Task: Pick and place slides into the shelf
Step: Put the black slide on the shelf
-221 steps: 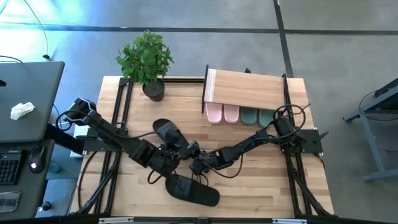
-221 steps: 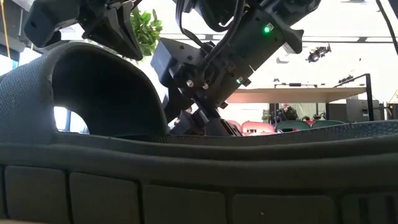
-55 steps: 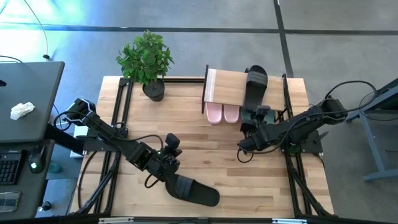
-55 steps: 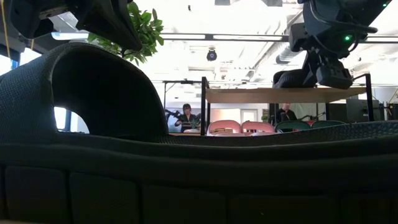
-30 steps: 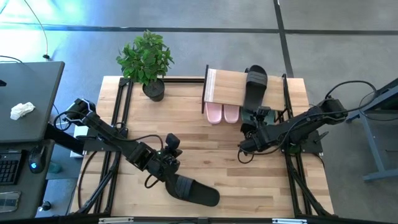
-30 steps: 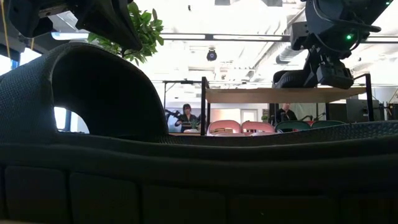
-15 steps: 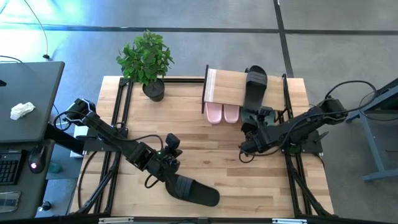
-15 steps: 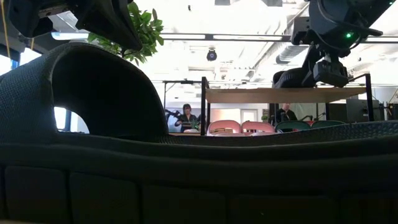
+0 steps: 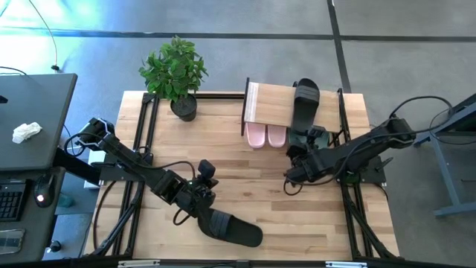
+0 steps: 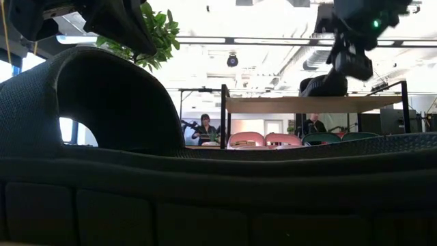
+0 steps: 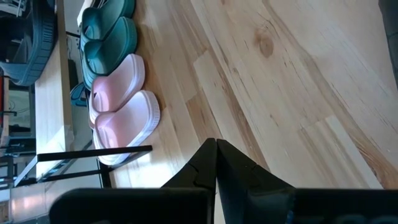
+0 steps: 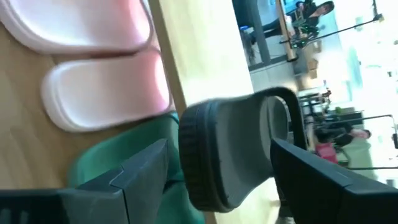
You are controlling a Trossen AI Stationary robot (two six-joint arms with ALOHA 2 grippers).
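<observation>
Overall, six slides counted: two pink, two green, two black. Pink pair point(image 9: 265, 135) side by side on the table under the shelf point(image 9: 271, 104), heels protruding at its front edge. Green pair point(image 11: 106, 34) beside the pink pair under the same board, seen best in the left wrist view; mostly hidden by the right arm in the high view. One black slide point(image 9: 304, 104) lying on top of the shelf board, near its right end, heel overhanging the front edge. Second black slide point(image 9: 232, 228) on the table near the front edge, filling the low view.

Right gripper point(image 9: 308, 136) just in front of the shelf, at the heel of the shelf-top black slide; fingers point(image 12: 140, 174) spread wide on either side of that heel, not clamped on it. Left gripper point(image 9: 206, 210) above the toe end of the front black slide; fingers point(image 11: 231, 167) pressed together, with nothing visible between them.

One potted plant point(image 9: 175, 73) at the table's back left corner. Two people point(image 10: 204, 128) visible in the room beyond the shelf.
</observation>
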